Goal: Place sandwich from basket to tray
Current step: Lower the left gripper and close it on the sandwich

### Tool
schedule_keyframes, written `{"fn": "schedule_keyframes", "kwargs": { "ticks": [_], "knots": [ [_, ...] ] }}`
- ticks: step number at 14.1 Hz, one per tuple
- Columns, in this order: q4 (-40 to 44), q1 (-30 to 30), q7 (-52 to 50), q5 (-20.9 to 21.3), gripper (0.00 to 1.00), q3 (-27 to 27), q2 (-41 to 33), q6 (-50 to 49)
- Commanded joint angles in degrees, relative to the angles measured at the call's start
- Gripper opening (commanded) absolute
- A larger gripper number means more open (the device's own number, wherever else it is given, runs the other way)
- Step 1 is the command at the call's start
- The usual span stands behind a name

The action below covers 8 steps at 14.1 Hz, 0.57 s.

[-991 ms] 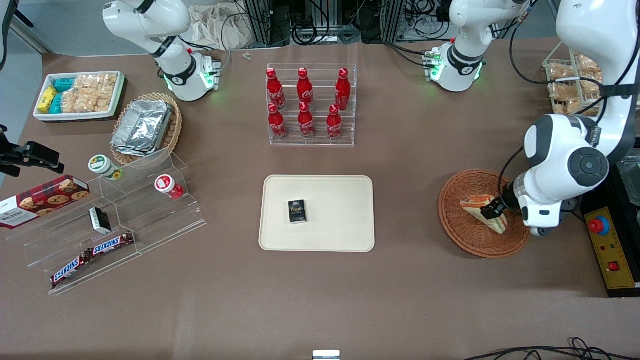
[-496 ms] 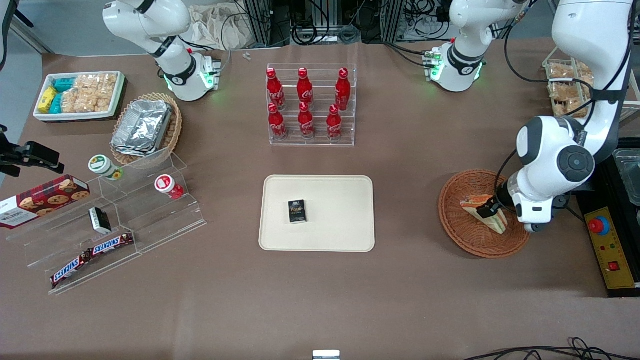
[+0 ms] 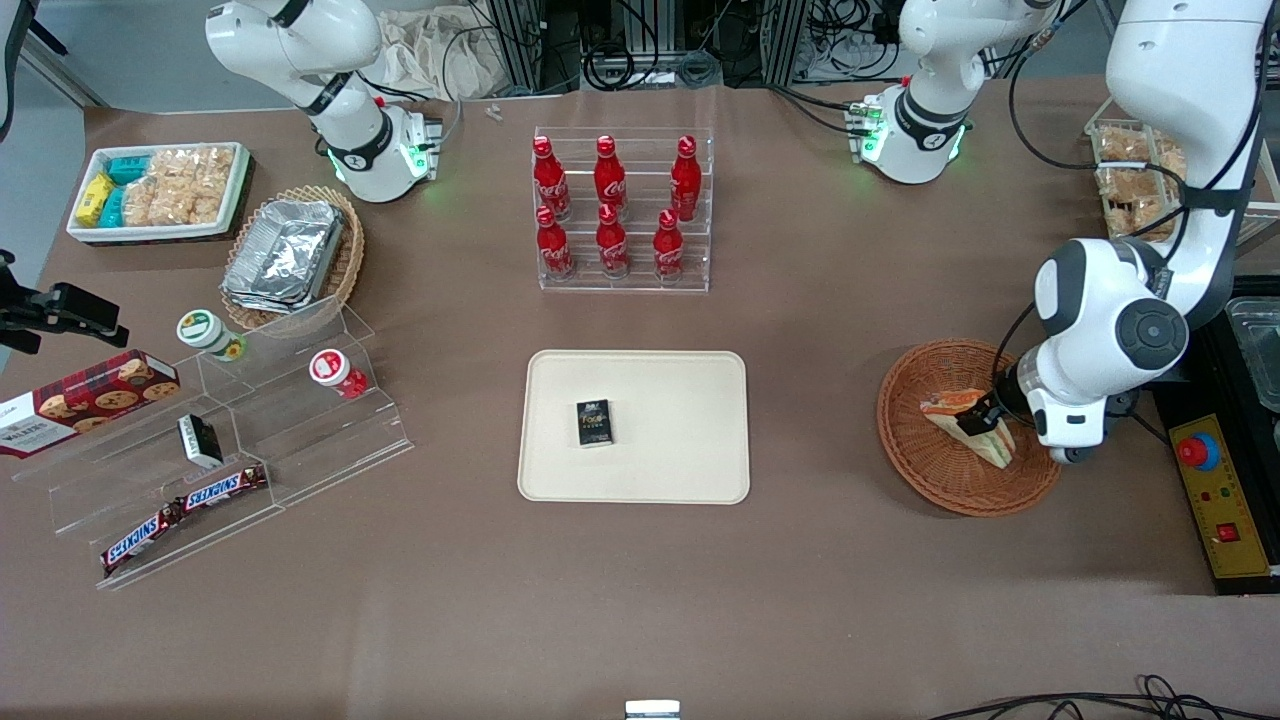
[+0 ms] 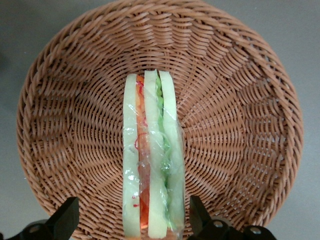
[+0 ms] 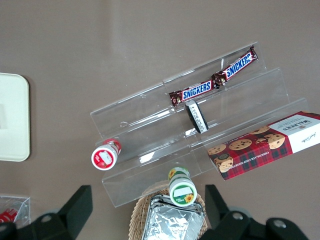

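Observation:
The wrapped sandwich (image 3: 966, 424) lies in the round reddish-brown basket (image 3: 925, 470) toward the working arm's end of the table. In the left wrist view the sandwich (image 4: 152, 165) stands on edge in the basket (image 4: 240, 100), showing pale bread with orange and green filling. My left gripper (image 3: 975, 420) is down in the basket, open, with its fingers (image 4: 67, 217) astride the sandwich's thick end; one finger is close to the wrap, the other stands apart. The beige tray (image 3: 680, 460) lies at the table's middle.
A small black box (image 3: 594, 422) lies on the tray. A clear rack of red bottles (image 3: 620, 210) stands farther from the camera than the tray. A clear stepped shelf with snacks (image 3: 220, 440) is toward the parked arm's end. A yellow control box (image 3: 1225, 510) sits beside the basket.
The left arm's wrist and gripper have moved down slightly over the basket. The sandwich has not moved.

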Motion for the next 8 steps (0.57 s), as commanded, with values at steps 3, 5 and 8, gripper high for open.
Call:
{"fn": "schedule_keyframes", "kwargs": {
  "ticks": [3,5,8],
  "knots": [
    [-0.97,0.49,-1.11,0.86,0.99,-0.33,1.32,2.88],
    [-0.88,0.49,-1.11,0.94,0.99,0.37,1.94,3.23],
    [-0.18,0.14,-1.29,0.86,0.59,0.37,2.03,3.32]
  ]
}}
